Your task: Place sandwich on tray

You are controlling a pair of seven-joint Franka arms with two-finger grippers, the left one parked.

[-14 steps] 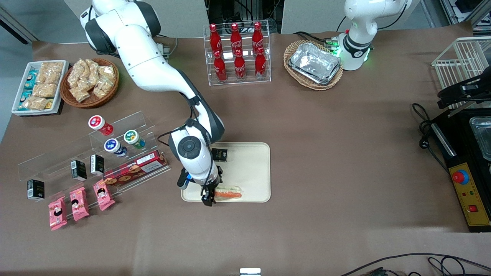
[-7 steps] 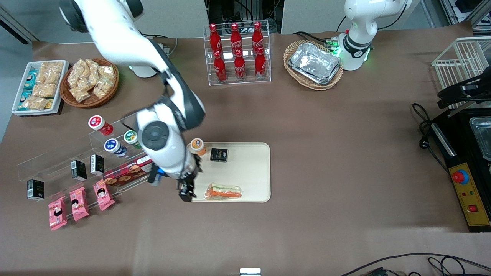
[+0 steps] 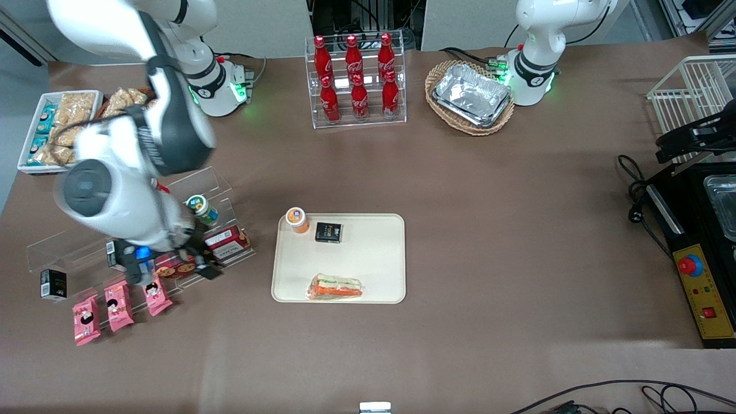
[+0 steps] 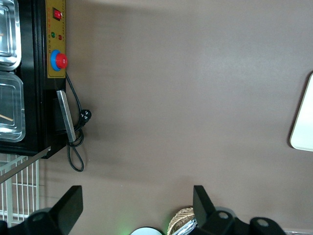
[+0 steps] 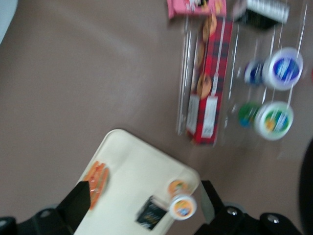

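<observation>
Nearest the front camera, the sandwich lies flat on the tray, close to the tray's near rim, with its orange filling edge facing the camera. Nothing touches it. In the right wrist view the sandwich shows at one end of the tray, well apart from the other things on it.

Farther back on the same tray stand a small black box and, just beside it at the tray's corner, an orange-capped cup.

Toward the working arm's end of the bench, the gripper hangs above the clear stepped rack, over the red biscuit box, well apart from the tray. In the right wrist view its fingers stand apart, with nothing between them. Pink snack packets lie on the bench just nearer the camera than the rack.

Farthest back stand a clear rack of red bottles and a wicker basket of foil trays.
</observation>
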